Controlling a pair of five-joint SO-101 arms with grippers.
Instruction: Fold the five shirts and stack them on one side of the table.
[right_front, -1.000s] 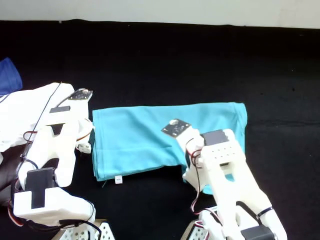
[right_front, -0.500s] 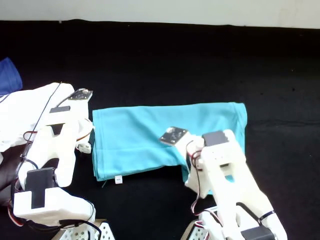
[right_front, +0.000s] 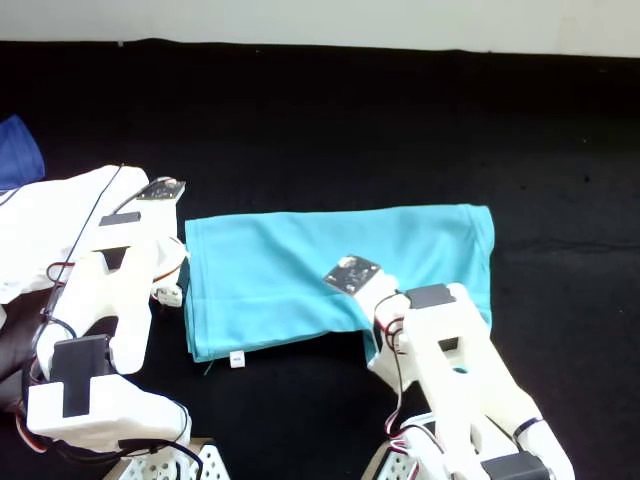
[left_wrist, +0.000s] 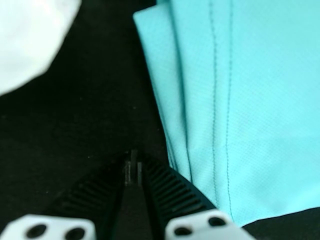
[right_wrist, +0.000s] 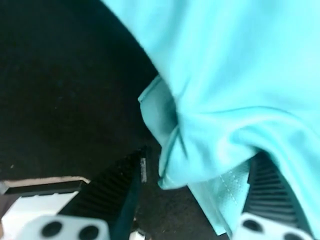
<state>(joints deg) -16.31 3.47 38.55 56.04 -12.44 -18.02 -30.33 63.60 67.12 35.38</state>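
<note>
Black cloth covers the table (right_front: 320, 120), with a pale wall strip (right_front: 400, 25) along the 12 o'clock edge of the high view.

Hidden or cut off:
- The right arm (right_front: 450, 350) rises from 5 o'clock and covers the near right corner of the teal shirt (right_front: 290, 265). Its fingertips sit under the wrist there.
- A blue cloth (right_front: 18, 150) at 9 o'clock is cut by the frame edge; what kind of garment it is cannot be told.
- A white garment (right_front: 40, 230) at 9 o'clock lies partly under the left arm (right_front: 110, 290), so its outline is unclear.

Task thing: the teal shirt lies flat at centre, folded into a long band running from 9 to 3 o'clock. A small white tag (right_front: 237, 359) shows at its near edge towards 7 o'clock. Layered folded edges show in the left wrist view (left_wrist: 240, 100).

End effectors:
- The left gripper (left_wrist: 132, 170) is clenched, fingers pressed together with nothing between them. It sits over bare black cloth just beside the shirt's folded edge, with the white garment (left_wrist: 30, 40) nearby.
- The right gripper (right_wrist: 197, 167) is spread wide. A bunched fold of the teal shirt (right_wrist: 225, 75) sits between the two fingers, against the far one and apart from the other.
</note>
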